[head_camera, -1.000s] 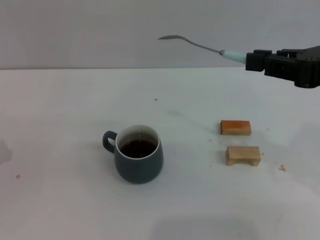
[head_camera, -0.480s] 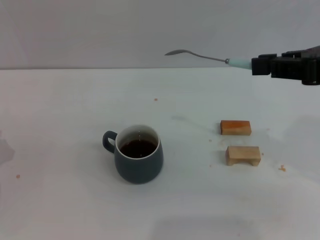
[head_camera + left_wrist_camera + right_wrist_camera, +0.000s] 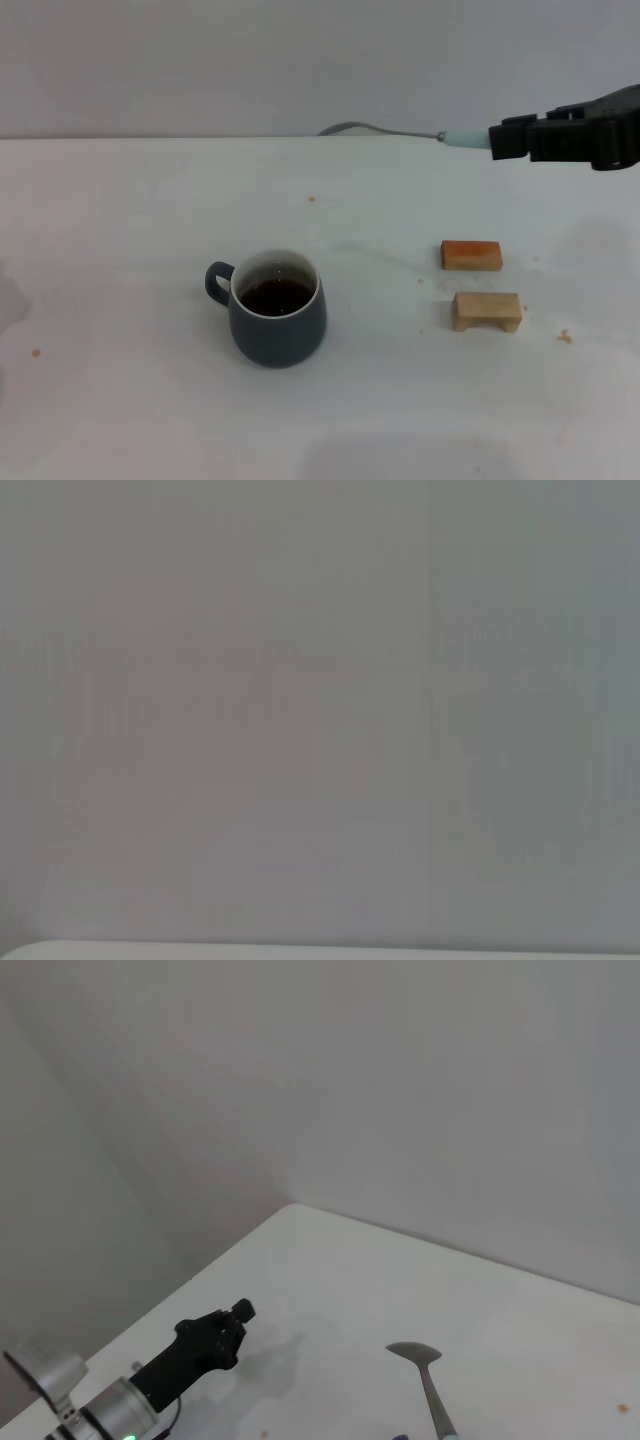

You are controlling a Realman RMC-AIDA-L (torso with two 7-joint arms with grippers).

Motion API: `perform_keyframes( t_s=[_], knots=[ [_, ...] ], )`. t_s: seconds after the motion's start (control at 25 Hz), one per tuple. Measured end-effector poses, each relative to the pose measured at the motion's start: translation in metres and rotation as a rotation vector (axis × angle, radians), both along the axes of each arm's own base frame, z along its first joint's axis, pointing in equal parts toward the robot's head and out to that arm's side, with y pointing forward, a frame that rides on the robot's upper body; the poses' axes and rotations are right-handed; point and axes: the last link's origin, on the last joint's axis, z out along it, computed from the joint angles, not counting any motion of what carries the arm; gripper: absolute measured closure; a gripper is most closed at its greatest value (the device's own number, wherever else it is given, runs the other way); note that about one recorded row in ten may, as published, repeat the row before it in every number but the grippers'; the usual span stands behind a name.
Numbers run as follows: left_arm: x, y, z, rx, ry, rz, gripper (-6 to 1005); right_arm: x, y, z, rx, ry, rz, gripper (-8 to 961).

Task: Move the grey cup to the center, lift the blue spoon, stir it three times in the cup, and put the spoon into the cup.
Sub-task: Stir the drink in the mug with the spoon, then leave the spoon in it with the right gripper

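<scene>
light: bright, even, diffuse | shadows: faint, soft on table | glare: none | focus: sharp

cups – 1 grey cup | spoons – 1 blue spoon | wooden blocks – 2

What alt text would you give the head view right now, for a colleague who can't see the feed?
The right end effector holds a slim spoon with a pale-blue handle level in the air, far right, its metal bowl pointing left. Below, on the white table, a rounded dark-grey mug of brown liquid sits near centre, with two small wooden blocks to its right.
</scene>
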Motion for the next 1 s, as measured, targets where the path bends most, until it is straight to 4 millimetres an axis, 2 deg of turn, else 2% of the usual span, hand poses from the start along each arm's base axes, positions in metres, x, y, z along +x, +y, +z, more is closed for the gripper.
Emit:
perform_keyframes(
  t_s=[0.44,1.0],
  knots=[
    [0.0,-0.001,-0.002,-0.003,0.007,0.003,998,-0.012,0.008,-0.008,-0.112,0.005,0.051,795],
    [0.0,0.0,-0.003,-0.007,0.012,0.004,998,-0.01,0.027,-0.012,-0.177,0.01,0.009,795]
  ],
)
